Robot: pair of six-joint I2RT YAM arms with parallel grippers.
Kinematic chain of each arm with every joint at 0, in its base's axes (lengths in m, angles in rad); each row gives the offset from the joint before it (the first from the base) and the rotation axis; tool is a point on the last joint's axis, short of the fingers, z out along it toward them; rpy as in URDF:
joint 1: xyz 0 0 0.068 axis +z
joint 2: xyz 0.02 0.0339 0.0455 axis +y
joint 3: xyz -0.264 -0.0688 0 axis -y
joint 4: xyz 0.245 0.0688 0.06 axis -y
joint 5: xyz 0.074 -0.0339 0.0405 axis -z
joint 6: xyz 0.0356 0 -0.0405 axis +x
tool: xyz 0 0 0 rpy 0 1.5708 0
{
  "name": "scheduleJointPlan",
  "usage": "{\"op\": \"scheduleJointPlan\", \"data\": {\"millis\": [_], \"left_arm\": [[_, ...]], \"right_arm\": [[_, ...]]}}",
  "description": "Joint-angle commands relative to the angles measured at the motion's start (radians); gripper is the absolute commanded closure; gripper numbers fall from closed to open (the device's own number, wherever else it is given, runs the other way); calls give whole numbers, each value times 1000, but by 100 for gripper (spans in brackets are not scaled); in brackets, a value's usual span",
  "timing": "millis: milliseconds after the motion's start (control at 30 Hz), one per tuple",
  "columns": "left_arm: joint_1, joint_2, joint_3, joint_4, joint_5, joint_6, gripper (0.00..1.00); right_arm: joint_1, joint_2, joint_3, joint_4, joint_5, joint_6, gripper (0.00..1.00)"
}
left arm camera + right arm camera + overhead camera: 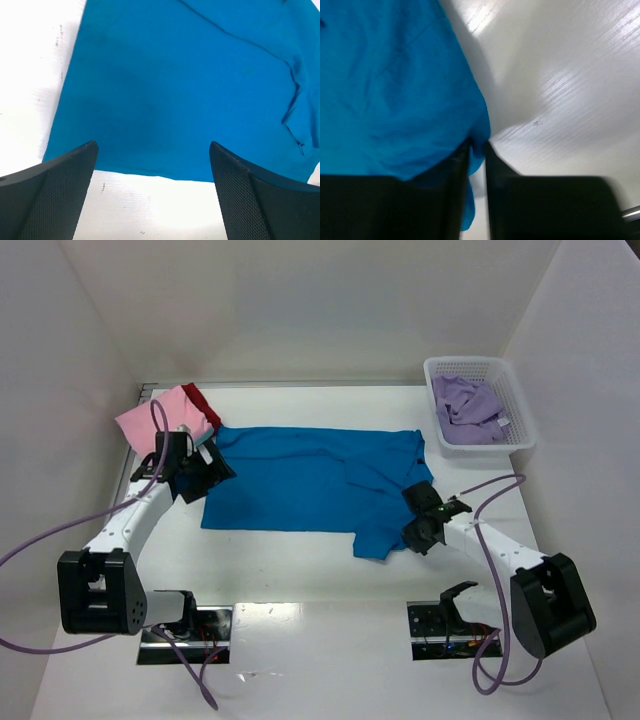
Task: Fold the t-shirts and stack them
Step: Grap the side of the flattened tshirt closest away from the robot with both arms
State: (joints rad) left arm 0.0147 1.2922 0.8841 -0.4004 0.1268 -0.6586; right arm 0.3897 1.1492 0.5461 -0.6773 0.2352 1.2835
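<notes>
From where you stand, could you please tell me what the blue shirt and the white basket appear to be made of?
The blue shirt looks like soft, matte cloth, possibly cotton: it lies limp on the table with creases and folded edges. The white basket looks like rigid plastic with a slight sheen: its walls are a regular moulded mesh that keeps its shape.

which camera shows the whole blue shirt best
Top external: the bright blue cloth t-shirt lies spread almost whole. Left wrist shows one corner area; right wrist only an edge in the right pincer.
</notes>
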Motion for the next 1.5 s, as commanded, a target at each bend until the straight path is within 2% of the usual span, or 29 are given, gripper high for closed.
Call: {"op": "scheduleJointPlan", "data": {"millis": [0,167,300,667,933,1467], "left_arm": [[14,-30,38,-21,-7,-12,0],[36,-102,-25,-2,-48,-123,0],[36,-143,-60,28,-81,-162,0],[90,-51,-103,-23,-72,-171,0],[99,-22,-148,-52,-104,-171,2],[117,62,-191,-25,-158,-205,4]], "right_arm": [[9,30,34,35,46,7,85],[9,11,54,25,56,7,100],[9,-11,74,15,65,7,100],[-26,-144,95,-5,72,-22,100],[-46,-144,94,5,50,-65,100],[-55,-183,112,-21,38,-38,100]]}}
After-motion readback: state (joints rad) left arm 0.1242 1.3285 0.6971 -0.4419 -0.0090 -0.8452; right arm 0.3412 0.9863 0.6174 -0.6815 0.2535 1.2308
